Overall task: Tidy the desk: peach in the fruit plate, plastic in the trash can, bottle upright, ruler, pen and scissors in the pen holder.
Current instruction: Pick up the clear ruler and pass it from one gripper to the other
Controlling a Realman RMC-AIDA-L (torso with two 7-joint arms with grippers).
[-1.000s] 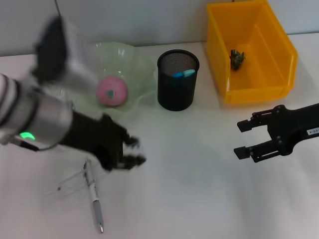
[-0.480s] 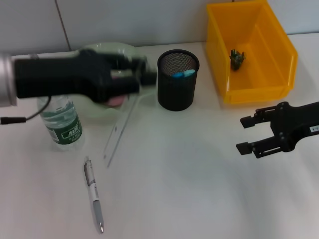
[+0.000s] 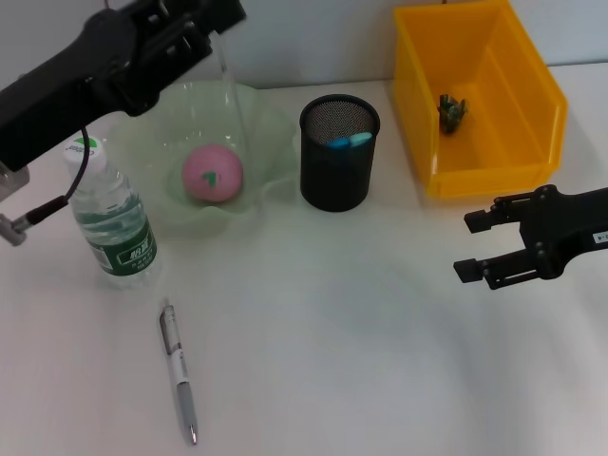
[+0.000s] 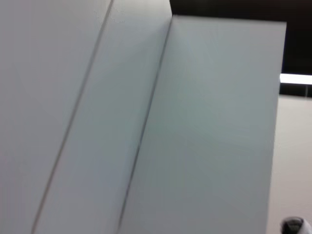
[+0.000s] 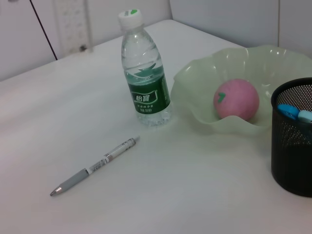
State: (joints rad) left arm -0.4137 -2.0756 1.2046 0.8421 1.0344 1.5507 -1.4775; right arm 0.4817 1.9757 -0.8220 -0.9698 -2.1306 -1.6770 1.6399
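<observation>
Since half a second ago the left gripper (image 3: 214, 19) has risen toward the wall, clamped on the clear ruler (image 3: 231, 90), which now hangs above the fruit plate (image 3: 271, 128) instead of slanting down to the desk. The right gripper (image 3: 484, 245) — fingers apart — hovers right, barely shifted; the pen (image 3: 178, 369) lies before the upright bottle (image 3: 109, 214).

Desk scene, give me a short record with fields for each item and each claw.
peach: in fruit plate
bottle: upright, beside the plate
pen: lying on desk
ruler: clear, held raised above the plate by left claw
pen holder: blue-handled item inside
trash can: small dark scrap inside
right claw: open, empty, hovering near trash can
</observation>
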